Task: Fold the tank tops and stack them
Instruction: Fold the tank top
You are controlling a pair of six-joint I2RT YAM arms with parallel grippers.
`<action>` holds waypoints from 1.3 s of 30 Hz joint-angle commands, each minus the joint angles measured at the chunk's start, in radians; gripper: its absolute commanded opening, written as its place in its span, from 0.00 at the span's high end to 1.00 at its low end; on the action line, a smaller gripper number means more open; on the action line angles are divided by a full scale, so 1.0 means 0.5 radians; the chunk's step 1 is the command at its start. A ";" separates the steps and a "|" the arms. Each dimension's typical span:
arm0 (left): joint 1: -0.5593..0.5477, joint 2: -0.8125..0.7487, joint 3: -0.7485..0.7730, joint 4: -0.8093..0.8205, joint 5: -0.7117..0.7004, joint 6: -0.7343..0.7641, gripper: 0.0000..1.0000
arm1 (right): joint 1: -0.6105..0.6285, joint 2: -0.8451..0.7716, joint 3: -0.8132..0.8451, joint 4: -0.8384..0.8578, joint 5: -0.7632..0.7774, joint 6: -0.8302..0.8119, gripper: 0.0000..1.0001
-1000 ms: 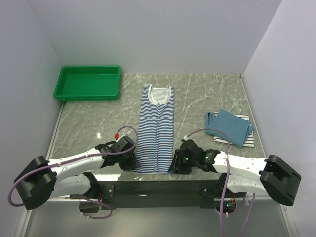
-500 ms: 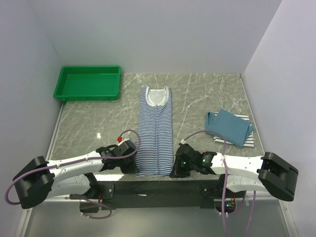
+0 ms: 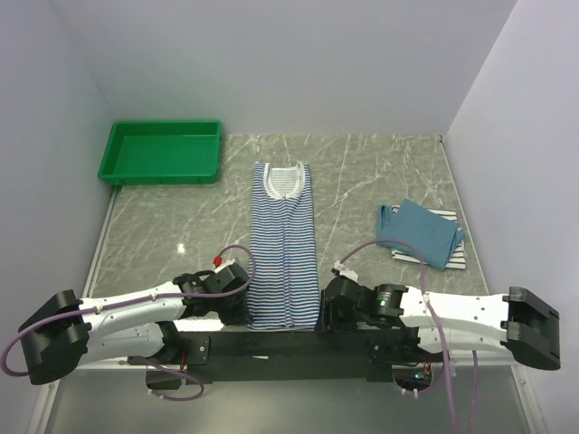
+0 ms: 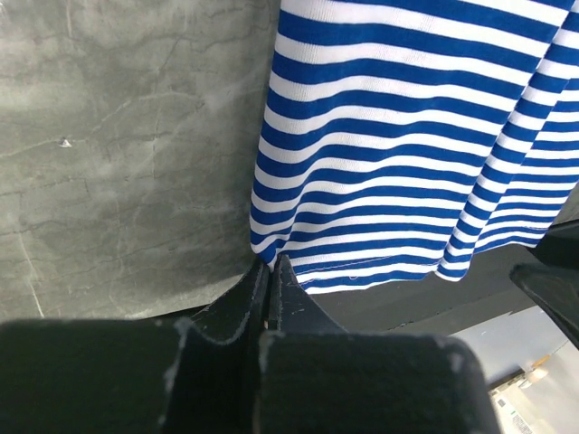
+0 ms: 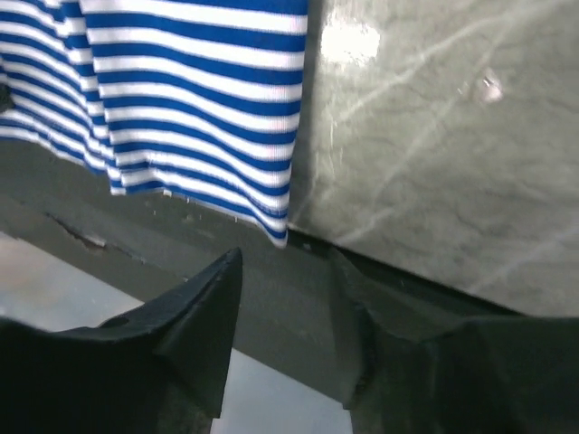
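One hem corner of the striped tank top (image 3: 285,244) is newly clenched in my left fingers (image 4: 246,291) (right fingers (image 5: 204,312) gape, empty), so lifting waits.

The top camera looks down from behind the near edge over the whole tabletop (image 3: 181,226). Both wrist cameras sit close, sharing the hem of the striped tank top (image 4: 407,136).
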 commanded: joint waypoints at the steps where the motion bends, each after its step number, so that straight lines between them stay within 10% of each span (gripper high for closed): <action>1: -0.016 0.008 -0.051 -0.150 -0.051 -0.012 0.99 | 0.025 -0.157 0.008 -0.164 0.130 0.068 0.48; 23: -0.016 -0.016 -0.088 -0.141 -0.051 -0.003 0.99 | -0.098 0.026 -0.078 0.164 0.237 0.178 0.54; 34: -0.013 -0.074 -0.048 -0.202 -0.051 0.009 0.99 | -0.077 0.097 -0.008 0.076 0.157 0.105 0.96; 39: -0.029 -0.102 0.135 -0.319 -0.051 0.046 0.99 | -0.058 -0.016 0.237 -0.225 0.219 -0.015 0.99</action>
